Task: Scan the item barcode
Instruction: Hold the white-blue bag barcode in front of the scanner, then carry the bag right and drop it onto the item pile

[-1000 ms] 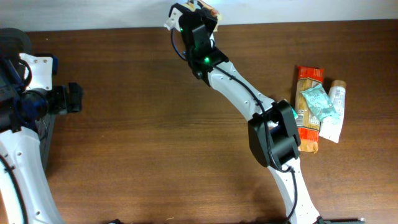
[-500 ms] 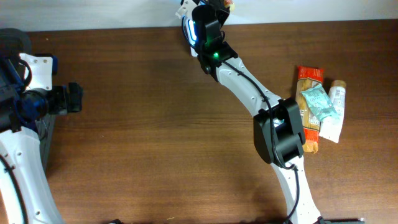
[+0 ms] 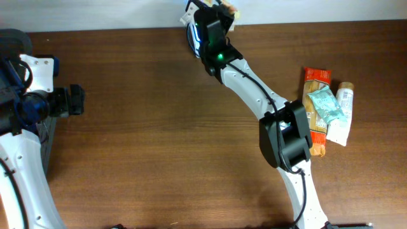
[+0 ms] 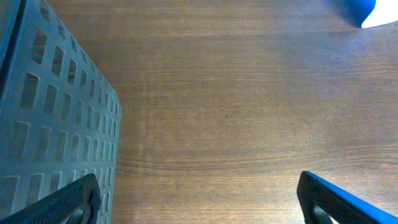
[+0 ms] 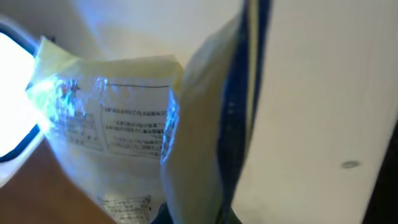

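My right gripper reaches over the table's far edge, shut on a pale yellow plastic packet. The right wrist view is filled by that packet, standing edge-on with a printed label on its left face and blue light glinting on the film. Only a sliver of the packet shows from overhead. The right gripper is barely visible at the bottom of its own view. No barcode is legible. My left gripper sits at the table's left edge, open; the left gripper has bare wood between its fingers.
A grey slotted basket stands right beside the left gripper. At the right lie an orange packet, a green pouch and a white tube. A bright white shape glows left of the held packet.
The right gripper has carried the packet a little to the right and is still moving. The left arm has not moved.
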Robot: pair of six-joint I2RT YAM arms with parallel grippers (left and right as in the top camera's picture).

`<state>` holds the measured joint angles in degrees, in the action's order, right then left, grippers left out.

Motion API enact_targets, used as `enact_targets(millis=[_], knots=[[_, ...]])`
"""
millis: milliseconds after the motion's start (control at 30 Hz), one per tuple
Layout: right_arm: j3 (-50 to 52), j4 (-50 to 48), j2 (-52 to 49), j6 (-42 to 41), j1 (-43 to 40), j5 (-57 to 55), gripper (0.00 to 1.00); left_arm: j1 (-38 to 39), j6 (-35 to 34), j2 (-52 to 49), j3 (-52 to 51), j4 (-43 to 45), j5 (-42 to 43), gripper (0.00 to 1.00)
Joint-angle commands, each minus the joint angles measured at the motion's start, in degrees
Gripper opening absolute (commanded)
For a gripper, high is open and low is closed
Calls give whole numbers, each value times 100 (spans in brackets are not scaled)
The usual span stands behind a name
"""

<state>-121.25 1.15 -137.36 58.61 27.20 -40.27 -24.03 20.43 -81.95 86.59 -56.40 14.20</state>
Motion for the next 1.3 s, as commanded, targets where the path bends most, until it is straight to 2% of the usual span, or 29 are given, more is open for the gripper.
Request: enact_targets(millis=[0,100,167,233,367,467,533,633,833,1000,1067,1100,1133,1200,1267], knots=[[-116,841,1349,-1370,92,334,4,-15,90,33,61,13,61,99],[-116,2765,2356,-3008,55,1574,4,-15,90,33,61,13,61,99],[-116,3506,2752,-3812,-13,2411,4,-15,90,33,61,13,61,99],[-116,4518,3329,-5001,-243,3499,4,-15,90,33,61,13,59,99],[-116,6151,4164,-6494,-1032,3709,4,-15,90,33,61,13,61,99],[-116,6891,4343,-7152,-1904,3716,4,-15,90,33,61,13,59,99],[-109,7506,4203,-7423,-2636,3899,4,-15,90,33,61,13,61,99],[125,7882,3849,-7425,-3425,4356,4,-15,90,33,61,13,59,99],[1499,7453,3126,-7416,-4520,4610,4,-15,90,33,61,13,61,99],[1755,7145,3106,-7414,-5130,4603,4,-15,90,33,61,13,61,99],[1797,7149,3106,-7412,-5243,4535,13,-15,90,33,61,13,61,99],[1849,7149,3106,-7412,-5246,4448,22,-15,90,33,61,13,61,99],[1886,7149,3106,-7412,-5246,4413,43,-15,90,33,61,13,59,99],[1915,7228,3106,-7412,-5235,4415,60,-15,90,33,61,13,59,99],[1904,7388,3108,-7399,-5235,4417,64,-15,90,33,61,13,61,99]])
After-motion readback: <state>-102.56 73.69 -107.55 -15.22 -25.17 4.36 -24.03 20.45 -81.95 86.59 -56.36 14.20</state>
